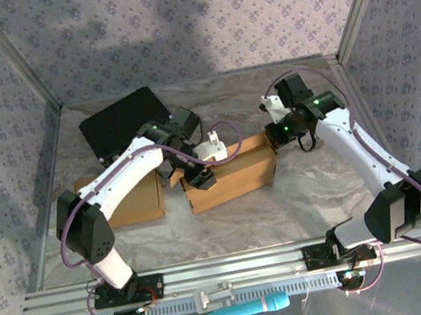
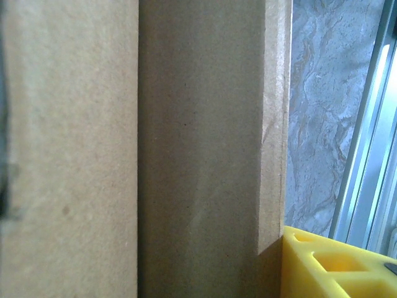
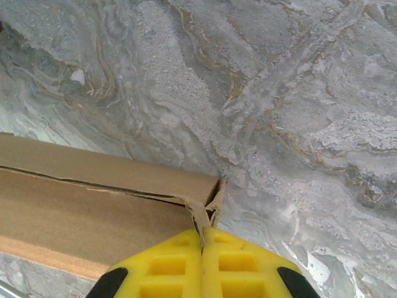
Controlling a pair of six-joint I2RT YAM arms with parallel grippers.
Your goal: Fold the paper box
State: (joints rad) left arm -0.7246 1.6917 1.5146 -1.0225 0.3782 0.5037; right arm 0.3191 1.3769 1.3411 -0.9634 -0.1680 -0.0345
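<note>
The box (image 1: 234, 174) lies in the middle of the bench (image 1: 306, 189). My left jaws are at its left end, pressed up close to the card. I cannot tell if they hold it. A bit farther, my right jaws are pinched tight on a thin flap (image 3: 197, 216) at its right end. I think the box is partly made, and that end is not closed yet.

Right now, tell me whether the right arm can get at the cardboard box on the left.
Probably not: the right gripper is shut on a corner flap of the centre box, and the left arm lies across the left box.
</note>
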